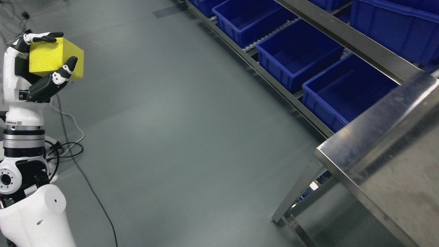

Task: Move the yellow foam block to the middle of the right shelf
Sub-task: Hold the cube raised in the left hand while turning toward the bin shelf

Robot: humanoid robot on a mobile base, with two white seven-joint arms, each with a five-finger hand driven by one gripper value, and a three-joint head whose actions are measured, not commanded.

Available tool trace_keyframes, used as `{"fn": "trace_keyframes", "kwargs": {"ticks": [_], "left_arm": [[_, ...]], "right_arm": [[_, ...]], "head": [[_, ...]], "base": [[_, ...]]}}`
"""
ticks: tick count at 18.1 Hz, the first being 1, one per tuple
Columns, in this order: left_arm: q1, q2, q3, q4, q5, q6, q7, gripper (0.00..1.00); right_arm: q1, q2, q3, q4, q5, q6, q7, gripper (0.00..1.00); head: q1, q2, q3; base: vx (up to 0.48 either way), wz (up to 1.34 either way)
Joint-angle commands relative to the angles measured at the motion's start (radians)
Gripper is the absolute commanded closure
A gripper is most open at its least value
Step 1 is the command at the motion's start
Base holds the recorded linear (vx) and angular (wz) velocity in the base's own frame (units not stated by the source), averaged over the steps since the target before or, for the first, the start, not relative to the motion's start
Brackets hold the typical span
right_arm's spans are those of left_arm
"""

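At the upper left of the frame, the left hand [37,65] grips the yellow foam block [55,58] with its fingers closed around it.

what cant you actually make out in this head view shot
- Yellow foam block: its back and underside, hidden by the left hand that grips it.
- Right arm: out of frame altogether.
- Shelf on the right: cut off by the top and right edges, so its levels cannot be counted.
- Blue bins: the far ones run past the top edge.
- Steel table: mostly cut off at the lower right.
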Motion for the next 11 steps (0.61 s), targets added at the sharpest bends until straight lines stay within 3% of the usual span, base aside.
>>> {"fn": "trace_keyframes", "kwargs": {"ticks": [1, 11], "left_arm": [[0.001, 0.017, 0.032, -0.002, 0.0, 0.001, 0.001, 1.0], [-0.008, 0.017, 0.028, 0.0, -0.003, 0.002, 0.008, 1.0]], "right_arm": [[0.0, -0.017, -0.006, -0.017, 0.003, 0.0, -0.001, 0.0], [0.0, -0.017, -0.006, -0.017, 0.003, 0.0, -0.001, 0.0]], "head": [[0.0, 0.0, 0.0], [0.0, 0.0, 0.0]], "base": [[0.095, 0.76], [0.112, 0.56]]}}
